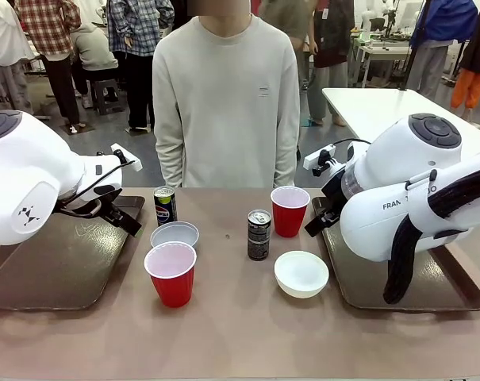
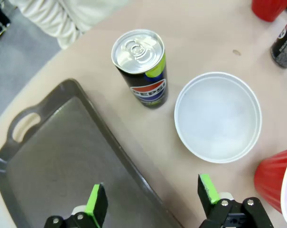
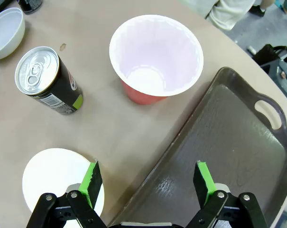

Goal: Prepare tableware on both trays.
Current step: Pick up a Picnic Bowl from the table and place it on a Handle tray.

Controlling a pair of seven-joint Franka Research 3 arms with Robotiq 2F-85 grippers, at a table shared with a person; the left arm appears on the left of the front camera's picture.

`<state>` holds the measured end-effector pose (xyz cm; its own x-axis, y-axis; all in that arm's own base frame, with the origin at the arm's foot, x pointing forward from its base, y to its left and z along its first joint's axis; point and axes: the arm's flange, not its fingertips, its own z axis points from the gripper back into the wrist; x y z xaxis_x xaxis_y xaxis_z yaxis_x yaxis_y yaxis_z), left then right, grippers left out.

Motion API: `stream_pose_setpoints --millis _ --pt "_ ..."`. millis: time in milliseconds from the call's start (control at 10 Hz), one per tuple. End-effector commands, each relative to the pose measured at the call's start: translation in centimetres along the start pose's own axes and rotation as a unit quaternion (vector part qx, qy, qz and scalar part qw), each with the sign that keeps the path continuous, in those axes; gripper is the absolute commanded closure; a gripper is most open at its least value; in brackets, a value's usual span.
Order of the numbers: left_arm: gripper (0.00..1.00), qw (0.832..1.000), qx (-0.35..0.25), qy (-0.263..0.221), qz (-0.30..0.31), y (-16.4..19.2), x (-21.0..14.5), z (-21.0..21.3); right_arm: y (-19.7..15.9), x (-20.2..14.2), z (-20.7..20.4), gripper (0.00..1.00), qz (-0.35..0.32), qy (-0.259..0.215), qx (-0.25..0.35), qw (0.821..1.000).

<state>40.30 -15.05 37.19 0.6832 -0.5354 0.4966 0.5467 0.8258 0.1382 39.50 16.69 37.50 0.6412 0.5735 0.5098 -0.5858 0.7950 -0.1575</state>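
Observation:
Two dark brown trays lie at the table's sides, the left tray [image 1: 57,266] and the right tray [image 1: 418,290], both bare. Between them stand a Pepsi can [image 1: 165,205], a white bowl [image 1: 174,235], a red cup [image 1: 171,274], a second dark can [image 1: 259,235], a second red cup [image 1: 289,210] and another white bowl [image 1: 301,273]. My left gripper [image 2: 152,202] hangs open over the left tray's [image 2: 62,161] inner rim, short of the Pepsi can [image 2: 141,66] and bowl [image 2: 217,116]. My right gripper [image 3: 148,178] is open over the right tray's [image 3: 228,156] rim, near the bowl [image 3: 58,183], red cup [image 3: 155,57] and can [image 3: 48,80].
A person in a pale sweater [image 1: 224,103] stands at the table's far edge, arms down. Another white table [image 1: 382,107] stands behind on the right, with other people farther off. Bare tabletop [image 1: 240,341] stretches along the near edge.

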Motion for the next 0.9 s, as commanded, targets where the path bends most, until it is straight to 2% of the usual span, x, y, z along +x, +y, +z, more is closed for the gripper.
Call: stream_pose_setpoints --millis 0,500,600,700,800 --pt "0.0 1.0 0.0 0.0 0.0 0.0 0.0 0.0 0.0 0.0 0.0 0.0 0.0 0.0 0.0 1.0" --pt "0.0 1.0 0.0 0.0 0.0 0.0 0.0 0.0 0.0 0.0 0.0 0.0 0.0 0.0 0.0 1.0" --pt "0.0 0.999 -0.009 -0.006 -0.046 -0.7 -0.6 1.5 0.0 0.0 0.0 0.0 0.0 0.0 0.0 1.0" --pt "0.0 0.999 0.001 0.002 -0.043 -0.9 -1.1 4.2 1.3 0.0 3.0 0.0 0.001 0.017 -0.019 1.0" --pt "0.0 0.997 -0.042 0.011 -0.062 -1.1 -2.3 7.8 2.6 -0.4 7.0 0.0 0.004 0.036 -0.013 0.999"
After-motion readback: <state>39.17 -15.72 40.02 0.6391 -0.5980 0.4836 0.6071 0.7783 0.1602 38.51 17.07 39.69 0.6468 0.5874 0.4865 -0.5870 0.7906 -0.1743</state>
